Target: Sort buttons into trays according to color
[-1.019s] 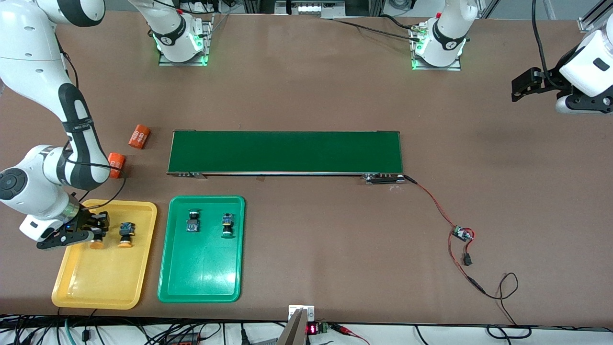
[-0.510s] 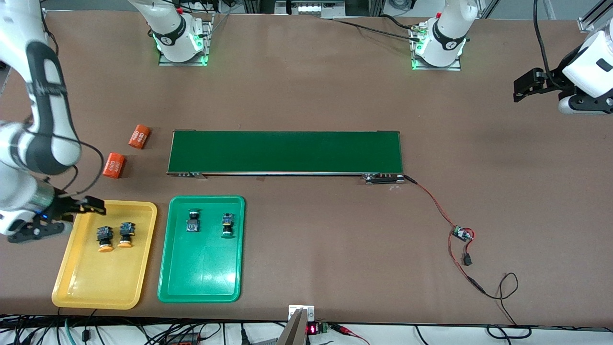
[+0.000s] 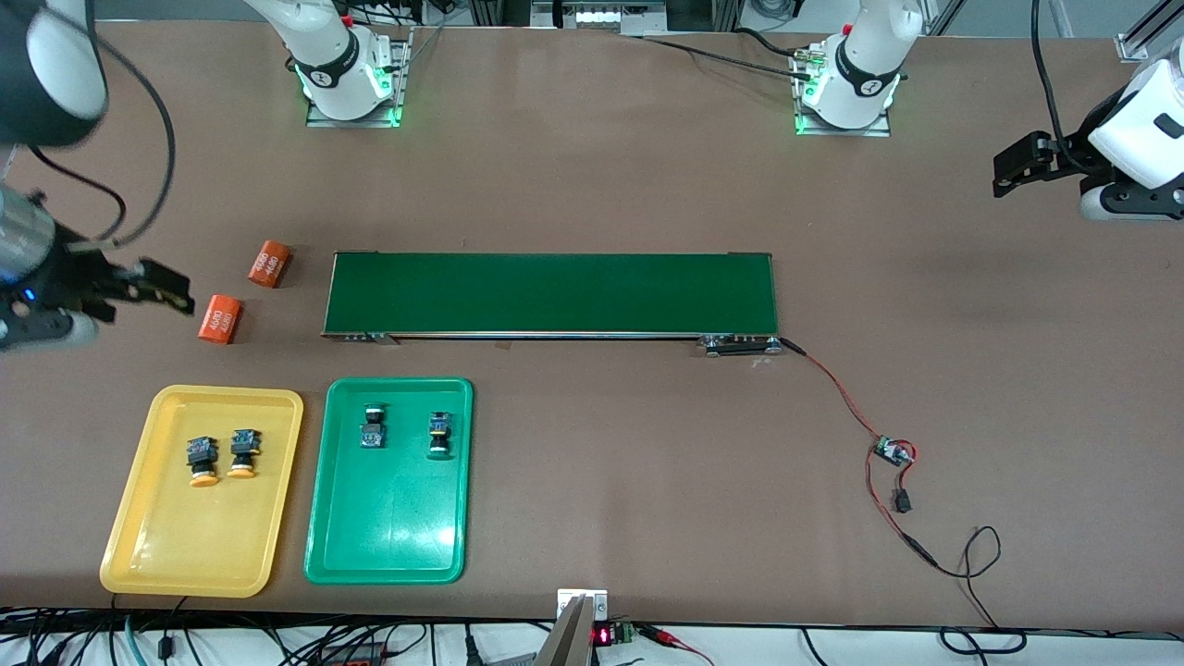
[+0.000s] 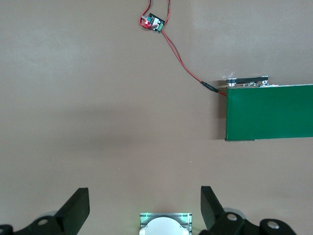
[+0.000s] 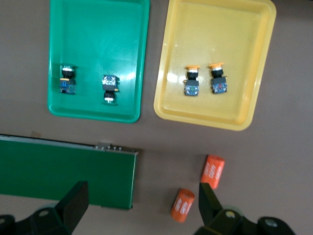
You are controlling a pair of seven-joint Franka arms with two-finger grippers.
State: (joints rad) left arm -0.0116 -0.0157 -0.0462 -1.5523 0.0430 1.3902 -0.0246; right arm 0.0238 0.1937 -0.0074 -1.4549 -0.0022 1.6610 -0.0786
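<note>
Even, bright overhead light is falling across my table (image 3: 592,185), leaving only short soft shadows under things. A pale glare patch is shining on the green tray (image 3: 435,532), and in my right wrist view too. My right hand (image 3: 139,287) is smearing with motion blur in the front view, while both wrist views are staying sharp

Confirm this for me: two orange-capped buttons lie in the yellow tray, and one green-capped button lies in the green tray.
Not quite. The green tray holds two green-capped buttons, not one; the front view shows both. The two orange-capped buttons do lie in the yellow tray.
</note>
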